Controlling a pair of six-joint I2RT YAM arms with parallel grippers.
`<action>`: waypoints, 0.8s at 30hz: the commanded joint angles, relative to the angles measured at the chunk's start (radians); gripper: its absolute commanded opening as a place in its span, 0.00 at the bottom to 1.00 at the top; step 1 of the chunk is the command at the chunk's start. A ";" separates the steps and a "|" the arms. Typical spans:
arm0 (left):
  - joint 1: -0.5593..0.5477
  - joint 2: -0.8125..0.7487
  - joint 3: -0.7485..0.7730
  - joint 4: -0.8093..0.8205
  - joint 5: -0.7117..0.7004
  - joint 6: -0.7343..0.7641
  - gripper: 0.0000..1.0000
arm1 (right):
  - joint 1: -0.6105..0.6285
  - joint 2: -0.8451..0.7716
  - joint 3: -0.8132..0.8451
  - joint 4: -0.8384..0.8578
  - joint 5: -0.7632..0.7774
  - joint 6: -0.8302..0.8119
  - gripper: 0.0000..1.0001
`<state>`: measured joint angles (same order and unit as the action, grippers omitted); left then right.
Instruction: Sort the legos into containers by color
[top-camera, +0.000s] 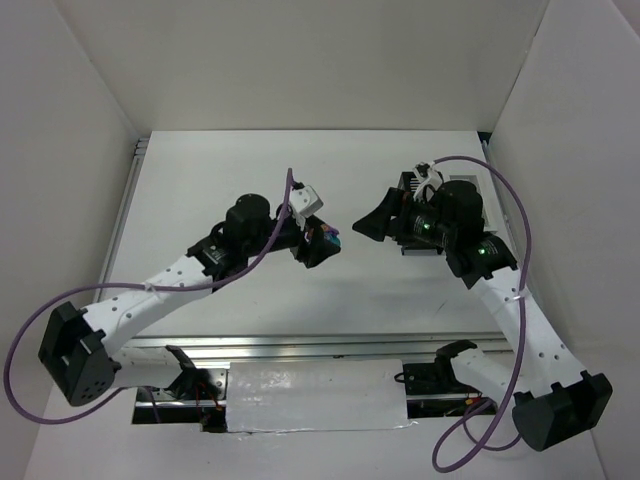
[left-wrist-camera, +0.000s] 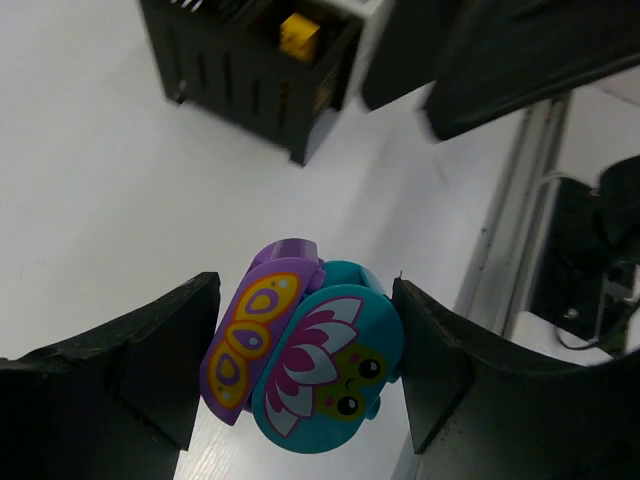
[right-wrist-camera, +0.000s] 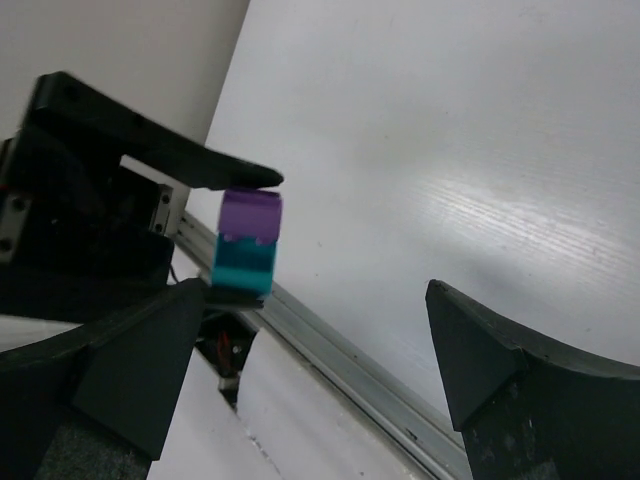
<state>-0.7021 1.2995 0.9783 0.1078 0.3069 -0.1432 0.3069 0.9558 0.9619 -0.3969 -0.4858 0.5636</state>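
My left gripper (top-camera: 322, 243) is shut on a stacked pair of legos, a purple brick with a butterfly print (left-wrist-camera: 252, 335) joined to a teal brick with a flower face (left-wrist-camera: 335, 380), held above the table. The pair also shows in the right wrist view (right-wrist-camera: 246, 255), purple over teal, between the left fingers. My right gripper (top-camera: 372, 226) is open and empty, facing the pair from a short way to the right; its fingers (right-wrist-camera: 505, 365) stand wide apart. The black bin (left-wrist-camera: 250, 65) holds a yellow lego (left-wrist-camera: 298, 36). The white containers are mostly hidden.
The black bin (top-camera: 406, 184) sits behind my right arm at the back right of the white table (top-camera: 230, 170). A metal rail (top-camera: 300, 345) runs along the near edge. White walls enclose the left, back and right sides.
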 joint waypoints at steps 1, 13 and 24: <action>-0.036 -0.049 -0.023 0.047 0.112 0.073 0.00 | 0.011 0.015 0.074 -0.082 -0.102 -0.015 1.00; -0.211 -0.158 0.017 -0.069 0.066 0.189 0.00 | 0.144 -0.069 0.063 -0.120 -0.087 0.030 0.97; -0.238 -0.147 0.037 -0.096 0.012 0.234 0.00 | 0.310 -0.042 -0.014 -0.060 -0.037 0.085 0.88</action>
<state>-0.9333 1.1614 0.9752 -0.0166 0.3241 0.0532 0.5922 0.9058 0.9779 -0.5011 -0.5354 0.6247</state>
